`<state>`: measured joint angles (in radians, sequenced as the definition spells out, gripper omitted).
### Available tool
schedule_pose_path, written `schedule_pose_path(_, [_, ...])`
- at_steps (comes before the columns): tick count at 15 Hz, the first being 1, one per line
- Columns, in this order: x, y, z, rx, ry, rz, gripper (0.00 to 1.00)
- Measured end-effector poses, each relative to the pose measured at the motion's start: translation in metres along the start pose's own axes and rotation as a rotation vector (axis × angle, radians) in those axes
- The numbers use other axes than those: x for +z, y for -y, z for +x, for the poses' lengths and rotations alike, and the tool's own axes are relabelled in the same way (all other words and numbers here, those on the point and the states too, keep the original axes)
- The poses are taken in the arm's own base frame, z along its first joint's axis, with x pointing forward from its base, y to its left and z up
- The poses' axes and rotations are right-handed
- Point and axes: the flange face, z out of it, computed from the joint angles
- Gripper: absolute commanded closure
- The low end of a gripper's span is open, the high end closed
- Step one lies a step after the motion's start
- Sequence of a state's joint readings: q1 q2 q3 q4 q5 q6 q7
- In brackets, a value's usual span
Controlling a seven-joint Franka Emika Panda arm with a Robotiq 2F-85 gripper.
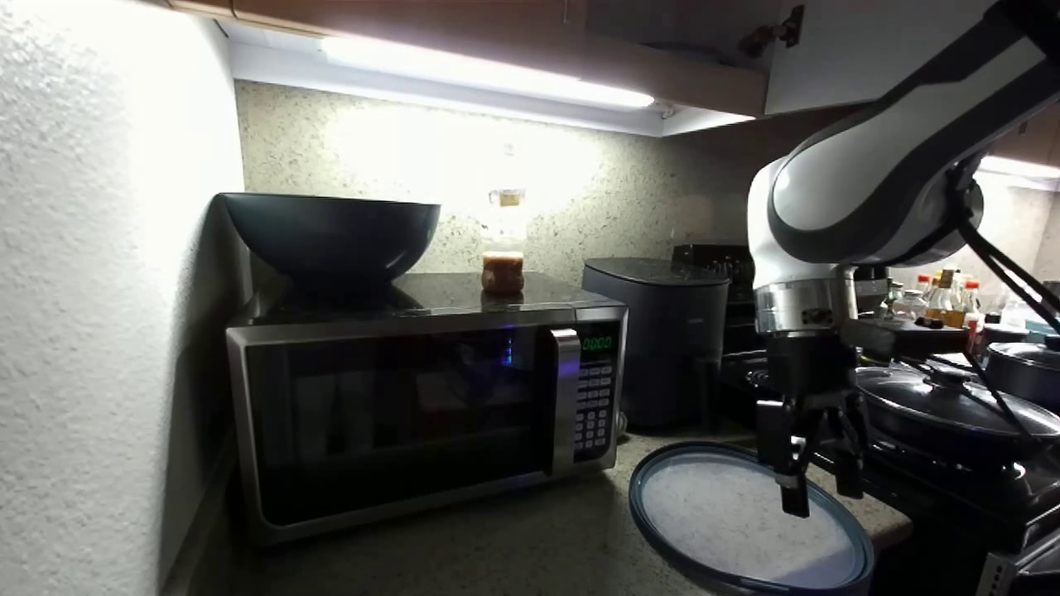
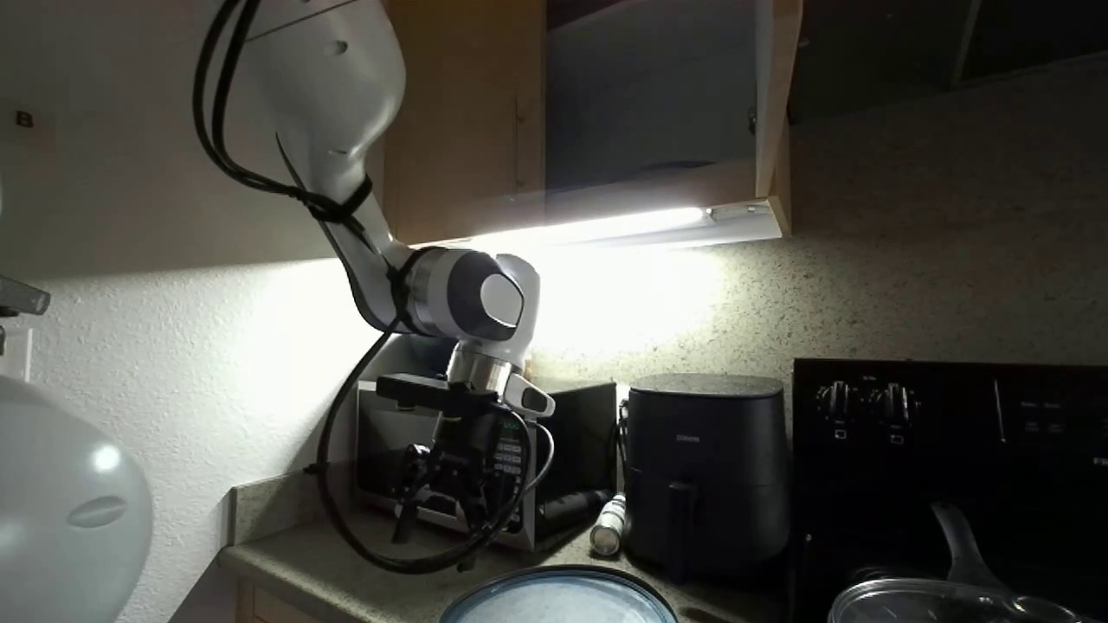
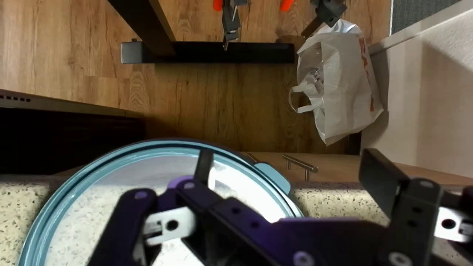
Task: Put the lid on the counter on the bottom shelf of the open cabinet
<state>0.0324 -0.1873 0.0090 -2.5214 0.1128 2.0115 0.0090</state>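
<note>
Blue-rimmed lid: lying on the surface, overhanging its front edge
Tool: hanging nearby, parted, holding nothing
Pick-up: seemingly awaiting its grasp
Next: probably requiring lowering, then closing on the rim

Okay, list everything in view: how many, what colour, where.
lid: one, clear with blue rim, on the countertop, overhanging
countertop: one, speckled grey, under the microwave
microwave: one, black and silver, on the countertop
bowl: one, dark, on the microwave
bottle: one, partly brown, on the microwave
air fryer: one, black, beside the microwave
cylinder: one, pale, by the air fryer
stove: one, black, beside the air fryer
lidded pans: at least two, dark, on the stove
small bottles: several, mixed colours, behind the lidded pans
overhead cabinet: one, tan, door open, above the microwave
light strips: two, white, overhead
shopping bag: one, white, on the floor
robot arm: one, white and black, over the countertop
end effector: one, black, open, above the countertop
</note>
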Motion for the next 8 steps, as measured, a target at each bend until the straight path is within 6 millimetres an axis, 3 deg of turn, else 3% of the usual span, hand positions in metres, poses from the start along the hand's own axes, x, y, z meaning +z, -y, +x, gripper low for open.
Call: schedule_pose_path(8, [0.0049,0.001,0.0005,-0.004,0.011,-0.004,0.0])
